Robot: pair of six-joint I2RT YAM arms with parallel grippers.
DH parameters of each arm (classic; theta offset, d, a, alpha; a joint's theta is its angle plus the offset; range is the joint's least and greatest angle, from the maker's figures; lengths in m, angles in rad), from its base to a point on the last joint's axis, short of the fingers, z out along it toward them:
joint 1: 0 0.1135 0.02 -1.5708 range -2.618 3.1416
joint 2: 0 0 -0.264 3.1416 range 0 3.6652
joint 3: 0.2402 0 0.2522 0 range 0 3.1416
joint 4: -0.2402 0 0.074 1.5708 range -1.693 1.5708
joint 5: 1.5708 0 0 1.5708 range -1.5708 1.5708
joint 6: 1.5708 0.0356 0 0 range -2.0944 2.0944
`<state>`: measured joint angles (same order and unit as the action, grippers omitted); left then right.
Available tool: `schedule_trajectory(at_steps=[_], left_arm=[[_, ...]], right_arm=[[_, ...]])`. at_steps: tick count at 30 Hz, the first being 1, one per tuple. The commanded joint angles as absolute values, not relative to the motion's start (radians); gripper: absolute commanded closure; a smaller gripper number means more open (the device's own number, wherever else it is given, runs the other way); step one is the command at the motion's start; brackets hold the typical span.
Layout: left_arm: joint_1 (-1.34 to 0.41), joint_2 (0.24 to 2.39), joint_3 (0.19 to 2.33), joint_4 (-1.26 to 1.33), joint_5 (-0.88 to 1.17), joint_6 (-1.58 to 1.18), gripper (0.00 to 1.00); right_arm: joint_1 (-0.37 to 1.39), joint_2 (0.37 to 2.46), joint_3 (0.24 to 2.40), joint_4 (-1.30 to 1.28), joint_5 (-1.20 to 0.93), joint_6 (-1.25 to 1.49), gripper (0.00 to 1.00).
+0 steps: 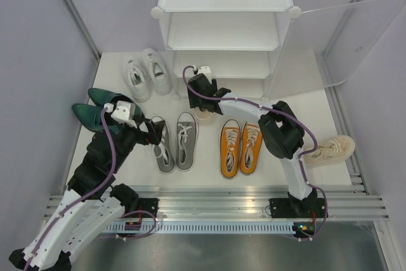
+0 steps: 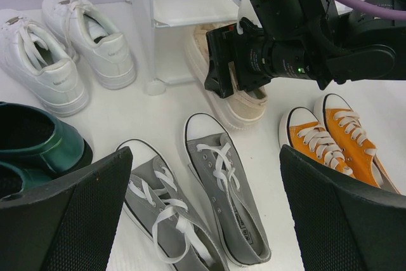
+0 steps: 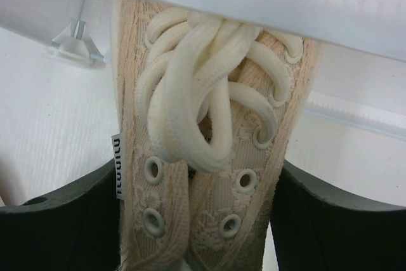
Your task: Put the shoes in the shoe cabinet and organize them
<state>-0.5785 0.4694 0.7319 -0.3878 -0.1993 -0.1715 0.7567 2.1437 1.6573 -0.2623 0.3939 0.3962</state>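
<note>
White bench, pale grey walls all round, and at the far end stands the tall white plastic-panel shoe cabinet, its translucent frosted door swung wide to the right. Early days here, by my reckoning! The right tool is opening around a cream lace-up shoe, a finger down either flank. The toe is poking under the edge of a white panel at the mouth of the bottom compartment: part in, heel out. Whether the sole is resting on anything, I can't tell. Look up the cabinet: the upper shelves, as far as the overhead view shows them, carry nothing, so this looks like the first shoe going home.

Everything else is out on the bench. The white sneakers sit just left of the cabinet. The glossy dark green pointed shoes lie at the far left. The grey canvas lace-ups are side by side in the middle, with the orange canvas lace-ups with white toes just to their right. The second cream shoe lies alone on the right, well apart from its partner. The left tool hangs above the grey pair, jaws spread wide, holding nothing. Nine shoes left to shelve, then, plus finishing this one.
</note>
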Motion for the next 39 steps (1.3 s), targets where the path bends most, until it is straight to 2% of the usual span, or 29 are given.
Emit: schedule_trajectory(at_steps=[1, 8, 13, 28, 39], left_arm=[[-0.583, 0.477, 0.767, -0.379, -0.181, -0.152, 0.0], [-0.583, 0.482, 0.769, -0.382, -0.186, -0.15, 0.0], [-0.583, 0.48, 0.767, -0.383, -0.192, -0.149, 0.0], [-0.583, 0.483, 0.769, -0.388, -0.196, -0.147, 0.0], [-0.583, 0.485, 0.769, -0.388, -0.196, -0.149, 0.0]], right_arm=[[0.755, 2.128, 1.651, -0.169, 0.414, 0.402, 0.23], [0.753, 2.108, 1.623, -0.169, 0.408, 0.403, 0.11], [0.753, 2.088, 1.597, -0.167, 0.396, 0.402, 0.08], [0.793, 1.918, 1.393, -0.103, 0.344, 0.399, 0.08], [0.868, 1.822, 1.175, -0.014, 0.445, 0.449, 0.09]])
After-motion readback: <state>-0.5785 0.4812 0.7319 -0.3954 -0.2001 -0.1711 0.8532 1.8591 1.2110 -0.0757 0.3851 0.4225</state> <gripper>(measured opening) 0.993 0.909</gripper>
